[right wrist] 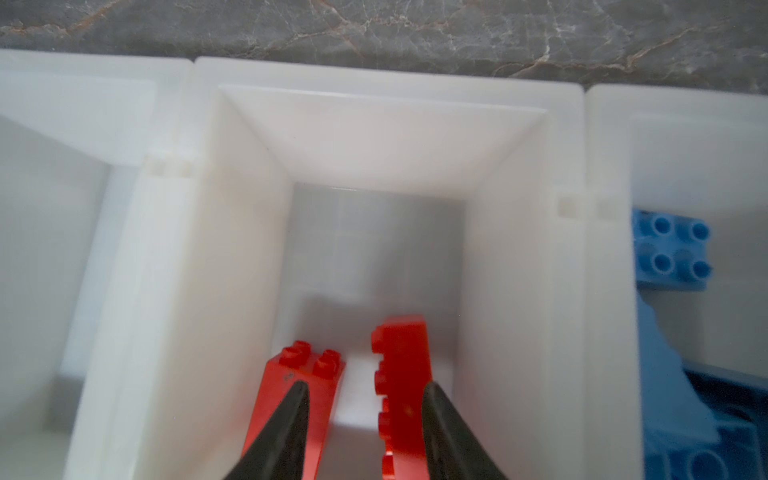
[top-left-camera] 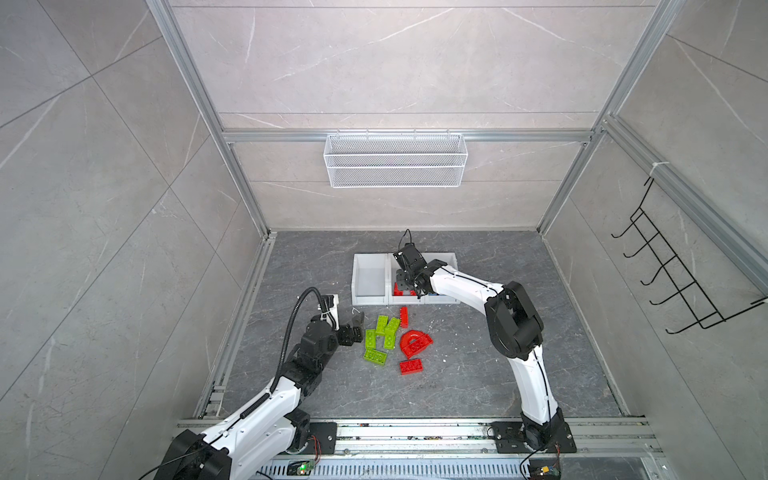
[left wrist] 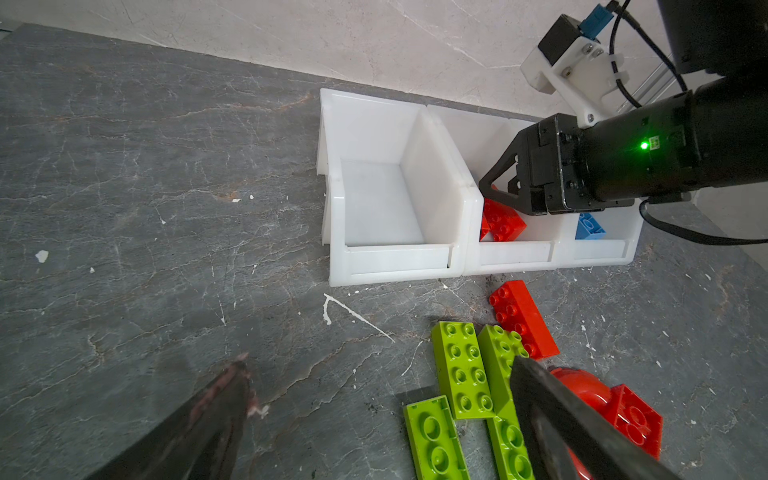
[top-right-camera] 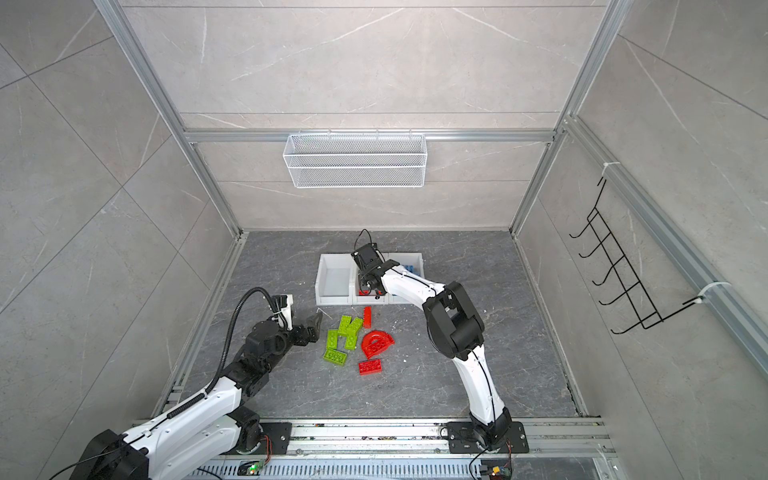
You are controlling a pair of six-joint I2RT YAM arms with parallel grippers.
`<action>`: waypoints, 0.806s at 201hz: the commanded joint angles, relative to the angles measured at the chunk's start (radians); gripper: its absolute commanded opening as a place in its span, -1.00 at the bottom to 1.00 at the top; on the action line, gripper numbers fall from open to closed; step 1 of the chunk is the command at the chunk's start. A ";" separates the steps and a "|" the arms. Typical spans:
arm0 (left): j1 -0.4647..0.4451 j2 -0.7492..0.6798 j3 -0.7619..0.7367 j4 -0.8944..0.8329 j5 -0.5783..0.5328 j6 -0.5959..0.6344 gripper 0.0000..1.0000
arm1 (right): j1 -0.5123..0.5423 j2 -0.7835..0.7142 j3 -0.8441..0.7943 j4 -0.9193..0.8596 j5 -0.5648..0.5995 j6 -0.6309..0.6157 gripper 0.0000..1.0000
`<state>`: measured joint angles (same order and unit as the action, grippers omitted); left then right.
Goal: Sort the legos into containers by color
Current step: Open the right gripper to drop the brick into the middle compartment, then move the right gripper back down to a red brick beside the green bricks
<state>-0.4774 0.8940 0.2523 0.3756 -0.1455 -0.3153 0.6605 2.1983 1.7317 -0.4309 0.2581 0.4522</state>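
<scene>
Right gripper (right wrist: 365, 386) hangs inside the middle bin (right wrist: 374, 137) with its jaws parted and clamping nothing. A red brick (right wrist: 401, 374) stands on edge against one finger with clear space to the other, beside a second red brick (right wrist: 307, 365) lying in the same bin. Blue bricks (right wrist: 669, 253) fill the neighbouring bin (right wrist: 673, 145), and the third bin (top-left-camera: 368, 257) is empty. On the table (top-left-camera: 478, 374), just in front of the bins, green bricks (top-left-camera: 380, 336) and three red pieces (top-left-camera: 415, 340) wait in a loose cluster. The left gripper (top-left-camera: 354, 327) is spread wide just beside the green ones, holding nothing. The drop looks nearly done, and doing it well seems a matter of patience: widen the jaws enough that the leaning brick falls away from the finger. Then rise straight up between the bin walls before swinging back, so that nothing is dragged out or flicked into the blue bin. A sideways exit risks knocking the light bins out of line. With both arms near the pile, the next red pick is best approached from the side away from the left gripper.
</scene>
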 commanded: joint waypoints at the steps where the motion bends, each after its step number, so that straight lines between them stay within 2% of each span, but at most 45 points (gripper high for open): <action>1: 0.002 -0.014 0.020 0.043 0.009 -0.013 0.99 | 0.002 -0.087 -0.029 -0.025 0.001 0.002 0.02; 41: 0.003 -0.022 0.021 0.036 0.007 -0.009 0.99 | 0.034 -0.330 -0.248 0.103 -0.076 0.055 0.04; 84: 0.002 -0.052 0.018 0.025 0.005 -0.003 0.99 | 0.184 -0.528 -0.577 0.233 0.082 0.200 -0.04; 100: 0.004 -0.059 0.017 0.019 -0.001 -0.002 0.99 | 0.206 -0.518 -0.639 0.313 0.087 0.211 -0.06; 121: 0.005 -0.069 0.018 0.020 0.012 -0.014 0.99 | 0.207 -0.460 -0.588 0.259 0.076 0.199 -0.08; 162: 0.004 -0.067 0.015 0.026 0.022 -0.023 0.99 | 0.198 -0.379 -0.569 0.276 0.038 0.190 -0.09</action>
<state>-0.4770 0.8383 0.2523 0.3740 -0.1291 -0.3237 0.8642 1.7779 1.1313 -0.1757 0.2962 0.6331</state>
